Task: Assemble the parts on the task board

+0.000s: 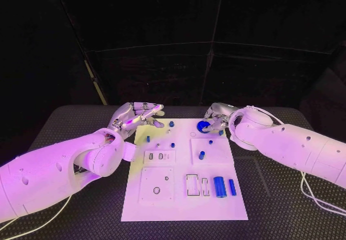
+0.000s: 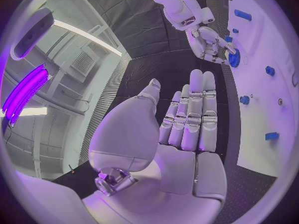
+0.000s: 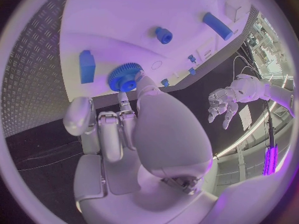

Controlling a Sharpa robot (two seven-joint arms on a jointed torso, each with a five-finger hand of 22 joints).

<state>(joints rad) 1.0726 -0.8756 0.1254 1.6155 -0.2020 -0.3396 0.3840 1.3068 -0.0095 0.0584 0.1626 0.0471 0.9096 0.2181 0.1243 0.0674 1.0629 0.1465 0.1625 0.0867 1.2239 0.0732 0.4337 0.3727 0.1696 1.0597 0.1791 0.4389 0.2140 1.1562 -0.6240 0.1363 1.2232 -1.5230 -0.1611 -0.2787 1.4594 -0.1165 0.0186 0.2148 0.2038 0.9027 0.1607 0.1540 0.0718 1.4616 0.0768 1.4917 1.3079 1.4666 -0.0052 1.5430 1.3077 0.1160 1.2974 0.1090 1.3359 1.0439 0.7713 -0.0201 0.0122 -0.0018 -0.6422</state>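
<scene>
At task board far edge, right hand holds blue gear

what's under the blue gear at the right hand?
The blue gear sits over the white task board, with the right hand touching it. Whatever peg or hole lies directly beneath is covered by the gear.

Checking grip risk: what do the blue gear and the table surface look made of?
Blue gear: likely moulded or printed plastic, matte, uniform colour with crisp teeth. Table: black with a raised tread pattern, probably rubber or embossed metal; cannot tell which.
</scene>
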